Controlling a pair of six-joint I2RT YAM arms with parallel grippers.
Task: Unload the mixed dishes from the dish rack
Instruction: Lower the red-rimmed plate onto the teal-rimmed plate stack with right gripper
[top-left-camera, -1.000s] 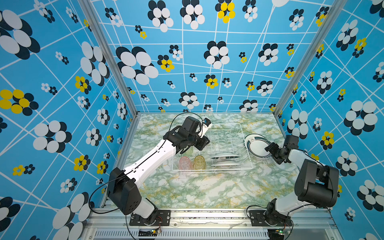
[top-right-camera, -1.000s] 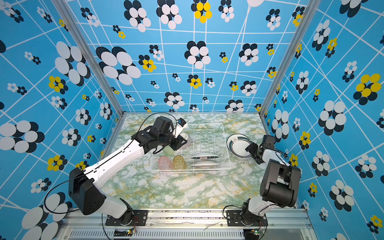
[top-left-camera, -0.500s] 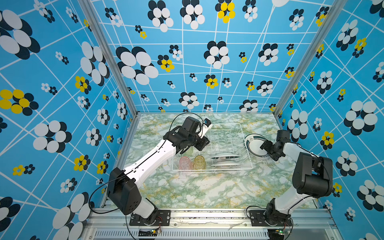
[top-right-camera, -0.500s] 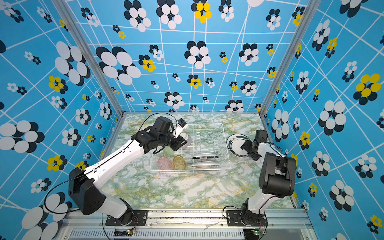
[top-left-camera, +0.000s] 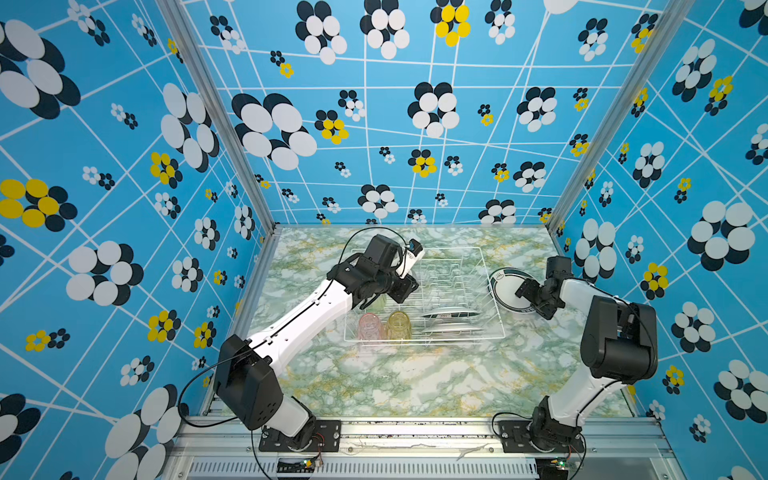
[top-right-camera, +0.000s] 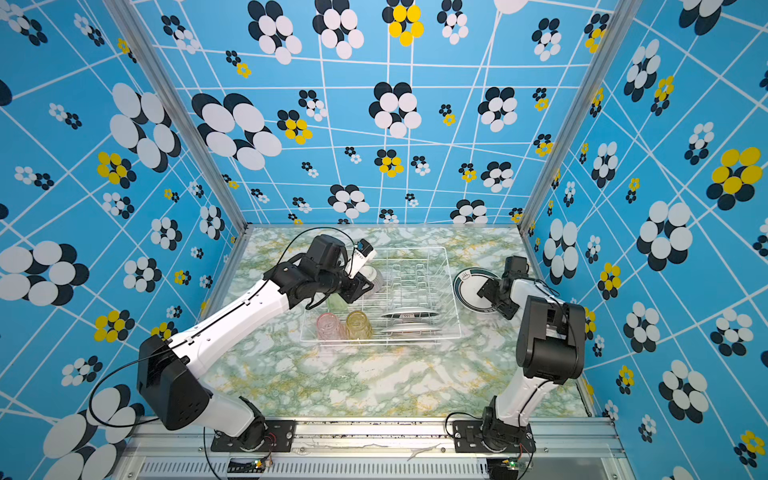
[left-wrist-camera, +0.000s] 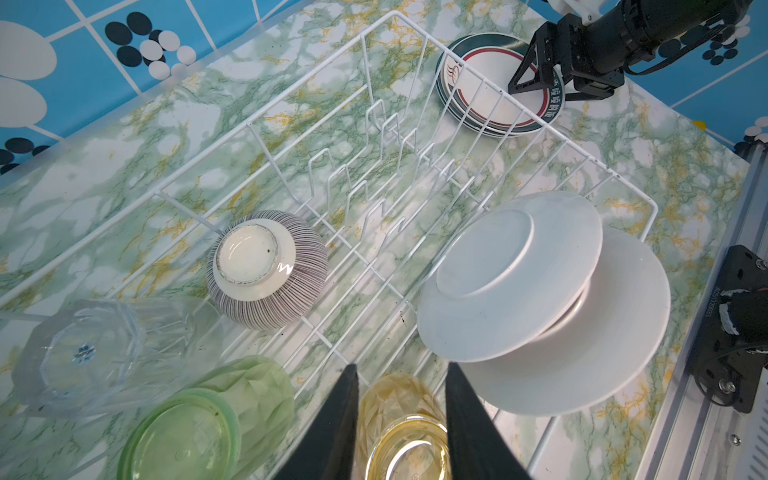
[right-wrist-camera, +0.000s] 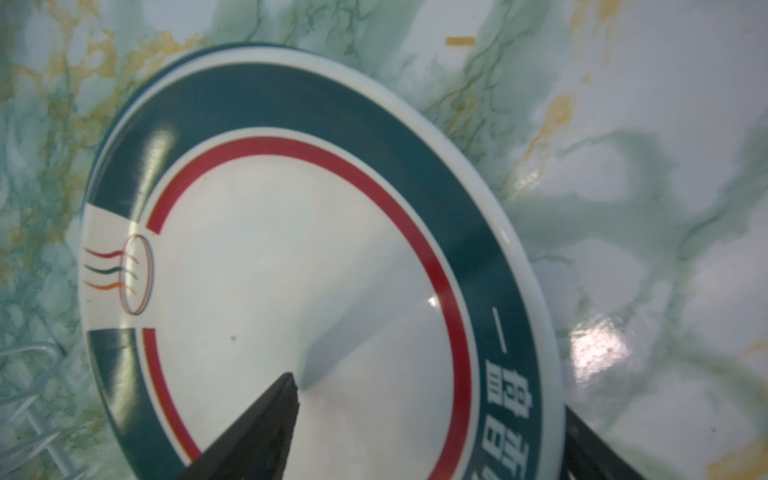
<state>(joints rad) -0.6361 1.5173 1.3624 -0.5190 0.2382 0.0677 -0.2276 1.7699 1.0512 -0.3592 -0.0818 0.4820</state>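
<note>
Left end of the dish rack (top-left-camera: 490, 266): left pincer (left-wrist-camera: 402, 365) hangs spread and empty over the amber tumbler (left-wrist-camera: 405, 432), base up beside the green tumbler (left-wrist-camera: 199, 424). Probably light, faceted, slick (pinch across the wall, gently). Striped bowl (left-wrist-camera: 266, 270) sits inverted mid-rack. Two white plates (left-wrist-camera: 511, 274) lean on edge further right: stiff, glazed, chippable, best taken by the top rim. On the tabletop (top-left-camera: 395, 382) beyond, right pincer (top-left-camera: 532, 300) is spread astride the stacked plates (top-left-camera: 505, 286).

Looks like a lab robot cell: blue flower-print panels (top-left-camera: 374, 124) on aluminium posts (top-left-camera: 219, 120), marble-print tabletop (top-left-camera: 395, 382), mounting rail (top-left-camera: 415, 430) at 6 o'clock.
</note>
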